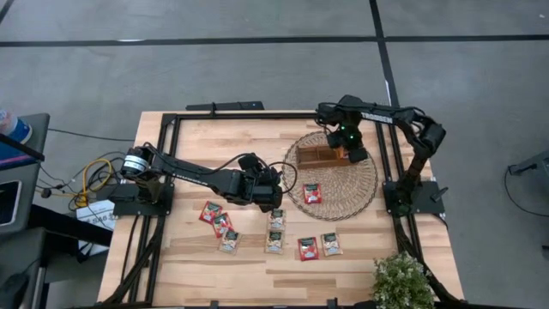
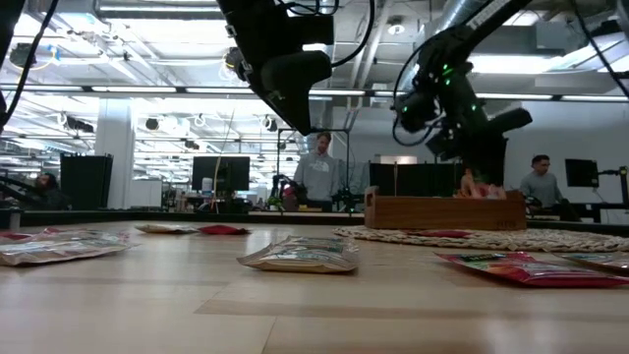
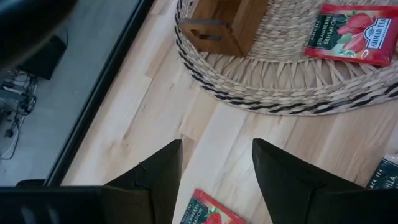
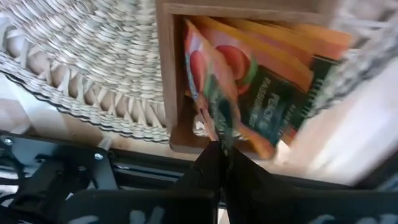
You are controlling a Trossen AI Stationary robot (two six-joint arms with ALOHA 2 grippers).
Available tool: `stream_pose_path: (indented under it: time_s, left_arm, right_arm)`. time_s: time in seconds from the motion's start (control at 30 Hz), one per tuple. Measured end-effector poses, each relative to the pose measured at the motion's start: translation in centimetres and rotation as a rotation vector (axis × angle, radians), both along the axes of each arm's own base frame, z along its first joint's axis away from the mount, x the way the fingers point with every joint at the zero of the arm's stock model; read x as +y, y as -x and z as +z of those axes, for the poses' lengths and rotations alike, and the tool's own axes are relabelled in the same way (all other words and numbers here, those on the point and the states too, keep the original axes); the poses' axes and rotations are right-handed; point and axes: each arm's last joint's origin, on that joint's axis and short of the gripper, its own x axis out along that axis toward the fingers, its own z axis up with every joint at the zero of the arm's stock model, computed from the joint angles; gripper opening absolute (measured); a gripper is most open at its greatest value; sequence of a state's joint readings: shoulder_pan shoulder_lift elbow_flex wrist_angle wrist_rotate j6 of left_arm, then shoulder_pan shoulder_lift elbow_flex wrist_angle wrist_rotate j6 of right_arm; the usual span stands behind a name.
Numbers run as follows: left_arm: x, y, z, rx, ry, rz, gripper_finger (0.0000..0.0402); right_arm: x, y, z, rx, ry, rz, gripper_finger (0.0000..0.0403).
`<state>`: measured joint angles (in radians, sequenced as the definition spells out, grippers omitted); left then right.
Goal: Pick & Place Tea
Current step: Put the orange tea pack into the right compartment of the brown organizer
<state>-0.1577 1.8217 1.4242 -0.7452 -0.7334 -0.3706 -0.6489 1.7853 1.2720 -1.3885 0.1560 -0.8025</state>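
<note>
The right pincer (image 4: 221,152) sits at the upper right of the high view, over the right end of the wooden tray (image 1: 319,157). Its two dark tips are pressed together on the edge of an orange tea sachet (image 4: 214,93). That sachet hangs straight out from the tips and dips into the end slot of the tray. More orange sachets (image 4: 280,87) already stand in that same slot, right beside it.

The tray sits on the round woven mat (image 1: 352,190), in the upper part of the mat. One red sachet (image 1: 311,193) lies flat on the mat, below the tray in the high view.

The left pincer (image 3: 214,171) is near the middle of the high view, just left of the mat and up off the surface (image 1: 189,257). Its fingers (image 3: 155,180) stand partly apart and nothing is between them. In the left wrist view, a red sachet (image 3: 208,214) lies on the wood right under the gap, at the bottom edge of the frame. It is not touching the fingers.

The rest of the tea lies flat on the wood in the lower middle of the high view. Three sachets (image 1: 219,225) make a small bunch on the left. Four more (image 1: 296,242) lie to their right. A small green plant (image 1: 401,281) stands at the lower right corner.
</note>
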Motion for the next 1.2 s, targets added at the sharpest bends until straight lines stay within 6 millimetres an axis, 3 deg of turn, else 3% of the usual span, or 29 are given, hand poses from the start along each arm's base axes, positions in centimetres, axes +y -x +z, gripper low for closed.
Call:
stream_pose_path:
  time_s: [0.2,0.57,0.77,1.2]
  left_arm:
    - [0.0,0.0,0.0,-0.006,0.004,0.007,0.0188]
    - [-0.1,-0.2,0.1,-0.020,0.016,-0.002,0.0188]
    - [-0.1,-0.2,0.0,-0.019,0.024,-0.006,0.0188]
    - [-0.1,-0.2,0.0,-0.017,0.026,-0.011,0.0188]
  right_arm:
    - [-0.2,-0.8,-2.2,0.089,-0.008,-0.019,0.0000]
    - [-0.1,-0.7,-0.5,0.010,0.019,-0.038,0.0000]
    - [-0.2,-0.6,-0.6,0.016,0.016,-0.058,0.0002]
    - [-0.1,-0.5,-0.5,0.035,0.013,-0.086,0.0073]
